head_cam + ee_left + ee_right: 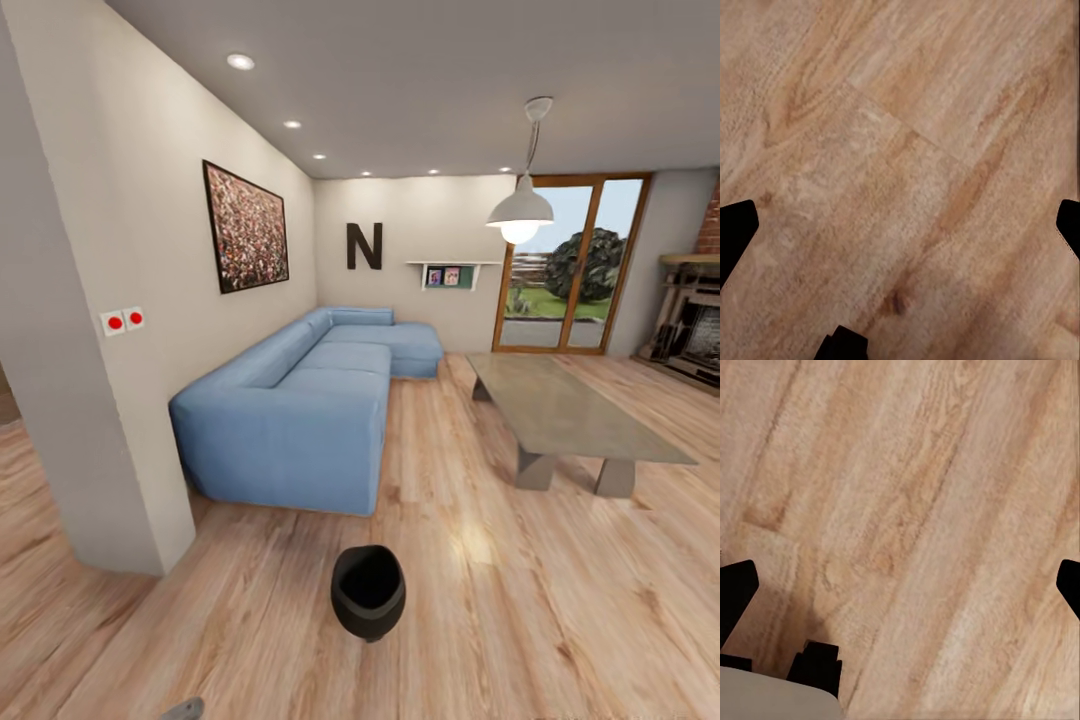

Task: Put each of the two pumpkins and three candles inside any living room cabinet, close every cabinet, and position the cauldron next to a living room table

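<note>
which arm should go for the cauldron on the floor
Hard to call: the cauldron stands centred on the wood floor ahead. Both wrist views show open claws, left and right, over bare planks. Slight lean: left.

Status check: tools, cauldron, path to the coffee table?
Both tools open, empty, over bare floor. Cauldron upright on floor, well short of table. Open floor between them.
</note>
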`<state>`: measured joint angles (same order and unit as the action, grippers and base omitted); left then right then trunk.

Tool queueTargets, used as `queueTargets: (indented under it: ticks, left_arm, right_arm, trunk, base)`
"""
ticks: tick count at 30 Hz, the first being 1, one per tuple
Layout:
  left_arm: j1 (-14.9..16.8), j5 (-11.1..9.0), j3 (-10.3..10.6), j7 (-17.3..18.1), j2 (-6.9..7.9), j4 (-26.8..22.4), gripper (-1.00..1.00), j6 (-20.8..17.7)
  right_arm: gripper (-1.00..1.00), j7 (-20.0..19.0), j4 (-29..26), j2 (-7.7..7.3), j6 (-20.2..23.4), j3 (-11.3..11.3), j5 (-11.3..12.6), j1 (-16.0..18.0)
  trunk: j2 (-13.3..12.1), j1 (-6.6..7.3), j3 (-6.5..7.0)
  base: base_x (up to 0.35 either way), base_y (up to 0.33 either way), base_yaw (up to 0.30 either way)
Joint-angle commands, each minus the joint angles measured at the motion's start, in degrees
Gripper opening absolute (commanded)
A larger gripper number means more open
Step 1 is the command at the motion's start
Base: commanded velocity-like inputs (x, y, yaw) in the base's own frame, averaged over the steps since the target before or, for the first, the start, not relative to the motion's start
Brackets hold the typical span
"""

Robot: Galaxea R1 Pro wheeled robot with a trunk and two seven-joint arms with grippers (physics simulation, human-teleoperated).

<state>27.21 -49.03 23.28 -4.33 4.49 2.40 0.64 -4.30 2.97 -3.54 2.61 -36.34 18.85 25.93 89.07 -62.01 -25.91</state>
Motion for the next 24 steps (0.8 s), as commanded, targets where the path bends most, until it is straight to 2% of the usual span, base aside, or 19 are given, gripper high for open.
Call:
queueTargets:
  ticks: [1,6,11,24]
  left_arm:
    - [0.04,-0.37,0.45,-0.05,-0.01,0.07,1.0,0.07]
    - [0.04,-0.37,0.45,-0.05,-0.01,0.07,1.0,0.07]
    - [0.04,-0.37,0.45,-0.06,-0.01,0.07,1.0,0.07]
    - [0.06,-0.37,0.45,-0.06,-0.01,0.01,1.0,0.34]
  right_arm:
    - [1.0,-0.27,0.11,0.02,0.07,-0.49,0.58,0.08]
    - [1.0,-0.27,0.11,0.02,0.05,-0.54,0.53,0.08]
    - [1.0,-0.27,0.11,0.02,0.03,-0.57,0.44,0.08]
    - [1.0,-0.27,0.2,-0.07,-0.04,-0.66,0.31,0.08]
  trunk:
    - [0.03,-0.02,-0.06]
    - [0.03,-0.02,-0.06]
    - [0.03,-0.02,-0.06]
    - [0.03,-0.02,-0.06]
  base:
    - [0.177,0.242,-0.294]
    - [0.184,0.268,-0.287]
    - [0.141,0.211,-0.105]
    - [0.004,0.006,-0.002]
